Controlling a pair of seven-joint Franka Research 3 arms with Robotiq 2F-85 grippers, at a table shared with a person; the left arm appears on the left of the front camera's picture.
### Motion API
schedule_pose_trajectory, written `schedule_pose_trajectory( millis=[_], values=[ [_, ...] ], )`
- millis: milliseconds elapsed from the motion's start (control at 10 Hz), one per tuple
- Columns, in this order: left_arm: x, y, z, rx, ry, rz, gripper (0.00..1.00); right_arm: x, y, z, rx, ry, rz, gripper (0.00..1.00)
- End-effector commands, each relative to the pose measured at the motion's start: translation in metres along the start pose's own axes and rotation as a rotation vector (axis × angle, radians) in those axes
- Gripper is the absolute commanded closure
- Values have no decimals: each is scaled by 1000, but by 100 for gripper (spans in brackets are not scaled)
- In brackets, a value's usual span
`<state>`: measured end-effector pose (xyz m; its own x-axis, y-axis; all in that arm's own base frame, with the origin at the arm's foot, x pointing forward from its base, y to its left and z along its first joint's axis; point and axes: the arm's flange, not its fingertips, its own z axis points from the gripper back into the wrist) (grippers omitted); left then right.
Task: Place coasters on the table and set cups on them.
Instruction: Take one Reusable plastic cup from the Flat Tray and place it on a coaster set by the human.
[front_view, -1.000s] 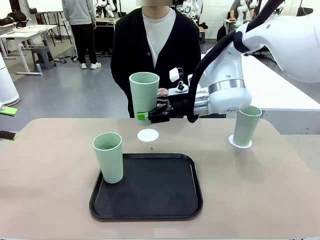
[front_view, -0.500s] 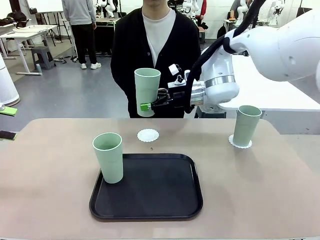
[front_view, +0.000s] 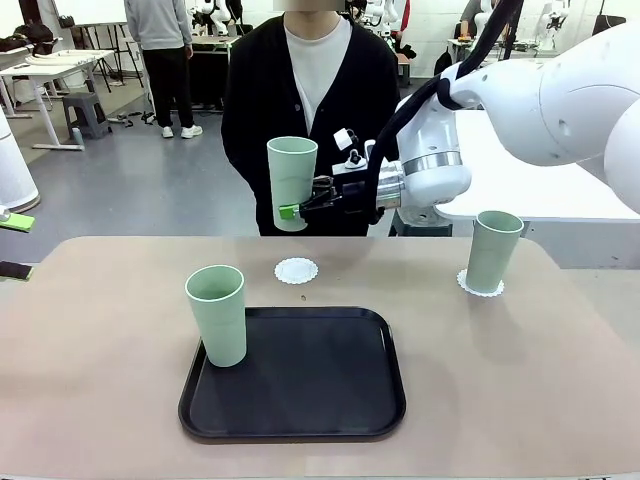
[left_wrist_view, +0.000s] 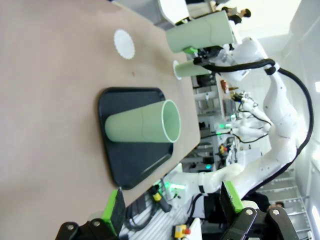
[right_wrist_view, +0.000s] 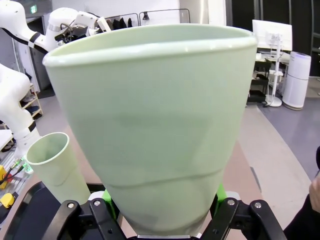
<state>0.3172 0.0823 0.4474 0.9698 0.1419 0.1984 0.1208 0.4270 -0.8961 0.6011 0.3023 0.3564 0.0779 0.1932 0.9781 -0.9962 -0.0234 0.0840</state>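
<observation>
My right gripper (front_view: 290, 212) is shut on a pale mint-green cup (front_view: 292, 183) near its base, holding it upright in the air above the table's (front_view: 90, 330) far side. A bare white coaster (front_view: 296, 270) lies below it. A second cup (front_view: 493, 250) stands on a coaster (front_view: 480, 286) at the far right. A third cup (front_view: 217, 315) stands on the left part of the black tray (front_view: 300, 395). In the right wrist view the held cup (right_wrist_view: 155, 125) rises from between my right gripper's (right_wrist_view: 162, 220) fingers. My left gripper (left_wrist_view: 172, 205) is open, well back from the cup (left_wrist_view: 142, 128) on the tray.
A person in a black cardigan (front_view: 250, 130) stands at the far edge, right behind the held cup. A white-topped table (front_view: 560, 200) sits behind the right arm. Bare tabletop stretches left and right of the tray.
The right gripper has moved the held cup toward the person and lowered it slightly. The other two cups, the coasters and the tray have not moved.
</observation>
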Motion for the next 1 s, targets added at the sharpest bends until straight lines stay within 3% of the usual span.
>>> schedule_pose_trajectory(
  millis=[0,400,900],
  values=[
    [0,0,1,-11,-4,-5,0,0,2,-3,18,-9,-1,20],
    [0,0,1,-11,-4,-5,0,0,1,-2,5,-2,0,19],
    [0,0,1,-11,-4,-5,0,-39,-30,6,20,41,86,19]
  ],
)
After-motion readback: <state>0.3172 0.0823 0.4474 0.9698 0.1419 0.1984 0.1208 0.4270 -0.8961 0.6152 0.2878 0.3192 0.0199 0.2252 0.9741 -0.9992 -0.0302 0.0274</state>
